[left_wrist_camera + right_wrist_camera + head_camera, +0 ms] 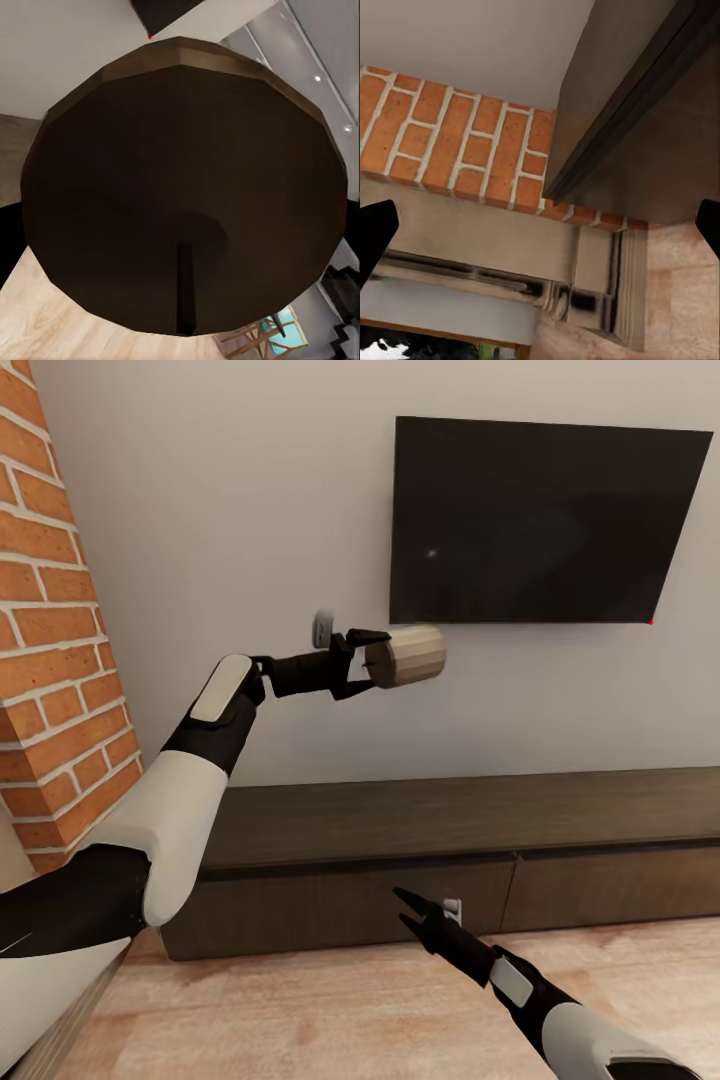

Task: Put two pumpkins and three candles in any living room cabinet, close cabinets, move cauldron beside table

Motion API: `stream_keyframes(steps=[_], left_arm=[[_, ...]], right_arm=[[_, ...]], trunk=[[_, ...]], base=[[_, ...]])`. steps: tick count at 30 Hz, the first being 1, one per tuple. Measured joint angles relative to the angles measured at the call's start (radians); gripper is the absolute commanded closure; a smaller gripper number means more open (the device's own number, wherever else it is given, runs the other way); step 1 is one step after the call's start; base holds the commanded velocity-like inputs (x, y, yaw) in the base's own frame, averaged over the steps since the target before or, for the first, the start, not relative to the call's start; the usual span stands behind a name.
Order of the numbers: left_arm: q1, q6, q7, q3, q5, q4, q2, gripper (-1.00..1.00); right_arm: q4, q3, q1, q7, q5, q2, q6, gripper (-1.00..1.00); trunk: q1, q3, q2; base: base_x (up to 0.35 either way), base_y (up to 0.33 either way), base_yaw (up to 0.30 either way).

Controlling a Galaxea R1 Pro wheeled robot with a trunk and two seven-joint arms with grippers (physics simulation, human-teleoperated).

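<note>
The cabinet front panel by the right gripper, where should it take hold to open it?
Judging by its flat, handle-less face, the cabinet panel offers only its top edge under the overhanging top. Hook the open right gripper fingers there from the front and pull outward.

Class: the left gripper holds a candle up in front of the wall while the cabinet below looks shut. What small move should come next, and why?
Probably the right gripper should reach for the cabinet front and start opening it. The left gripper is shut on the candle, held high above the cabinet top, and the front panels look closed. The right gripper is open, empty, and already low beside a panel.
</note>
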Motion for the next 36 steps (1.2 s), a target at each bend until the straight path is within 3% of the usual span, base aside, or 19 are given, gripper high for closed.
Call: stream_keyframes(steps=[7, 12, 15, 19, 24, 30, 36], left_arm=[[0.003, -0.001, -0.012, 0.000, -0.012, -0.009, -0.001, 1.00], [0.003, -0.002, -0.013, 0.001, -0.008, -0.011, -0.001, 1.00], [0.003, -0.003, -0.011, 0.000, -0.007, -0.011, -0.003, 1.00], [0.003, -0.003, -0.011, -0.006, -0.007, -0.011, -0.006, 1.00], [0.003, -0.003, -0.021, -0.008, -0.006, -0.011, -0.008, 1.00], [0.005, -0.004, -0.090, -0.009, 0.001, -0.011, -0.008, 1.00], [0.005, -0.004, -0.102, -0.010, -0.006, -0.010, -0.008, 1.00]], right_arm=[[0.029, -0.002, 0.002, 0.022, -0.020, -0.011, -0.001, -1.00], [0.031, -0.003, 0.002, 0.005, -0.139, -0.012, -0.007, -1.00], [0.032, -0.002, 0.002, -0.061, -0.184, -0.018, -0.007, -1.00], [0.031, -0.002, 0.002, -0.111, -0.199, -0.024, -0.007, -1.00], [0.030, -0.002, 0.002, -0.127, -0.203, -0.027, -0.008, -1.00], [0.024, -0.002, 0.002, -0.124, -0.206, -0.026, -0.010, -1.00], [0.021, -0.003, 0.002, -0.078, -0.209, -0.026, -0.011, -1.00]], trunk=[[0.000, 0.000, 0.000], [0.000, 0.000, 0.000], [0.000, 0.000, 0.000], [0.000, 0.000, 0.000], [0.000, 0.000, 0.000], [0.000, 0.000, 0.000], [0.002, -0.012, 0.000]], base=[[0.223, 0.022, 0.000], [0.025, 0.001, 0.000], [0.004, 0.000, 0.000], [0.001, 0.000, 0.000], [0.000, 0.000, 0.000], [0.000, 0.000, 0.000], [0.000, 0.000, 0.000]])
